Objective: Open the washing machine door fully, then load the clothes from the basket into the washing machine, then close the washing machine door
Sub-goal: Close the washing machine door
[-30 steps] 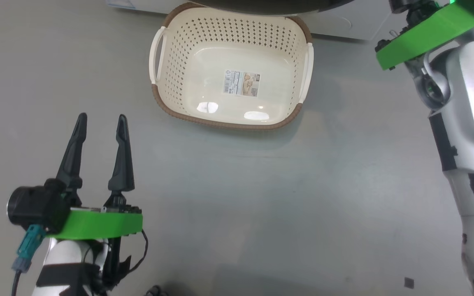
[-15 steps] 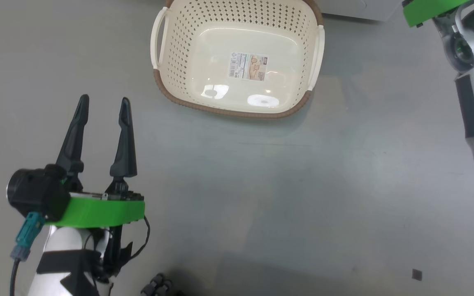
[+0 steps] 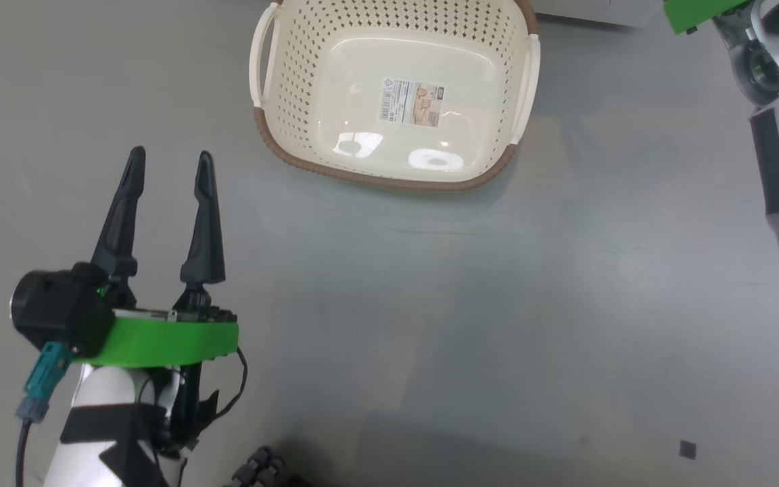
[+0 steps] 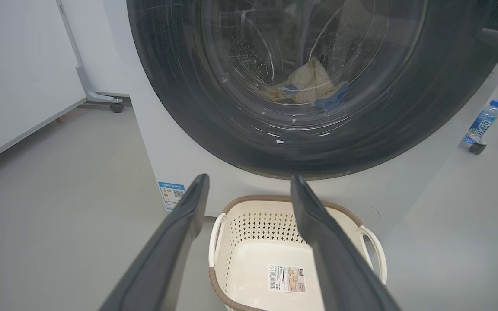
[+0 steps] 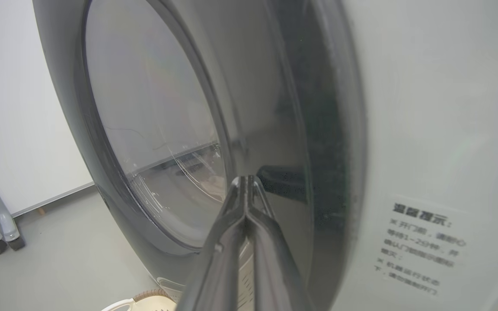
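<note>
On the grey floor the cream perforated plastic basket sits empty before the white washing machine; pale yellow clothes lie behind its black-rimmed glass door. Our right gripper, pinched closed and empty, points at that rim; our left gripper gapes, empty. We judge door-closing in hand: push until latched.

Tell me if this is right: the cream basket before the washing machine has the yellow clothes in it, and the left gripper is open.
One point is wrong. The basket sits before the washing machine and the left gripper is open, but the basket holds just a sticker. The left wrist view shows the clothes inside, behind the washing machine door.
</note>
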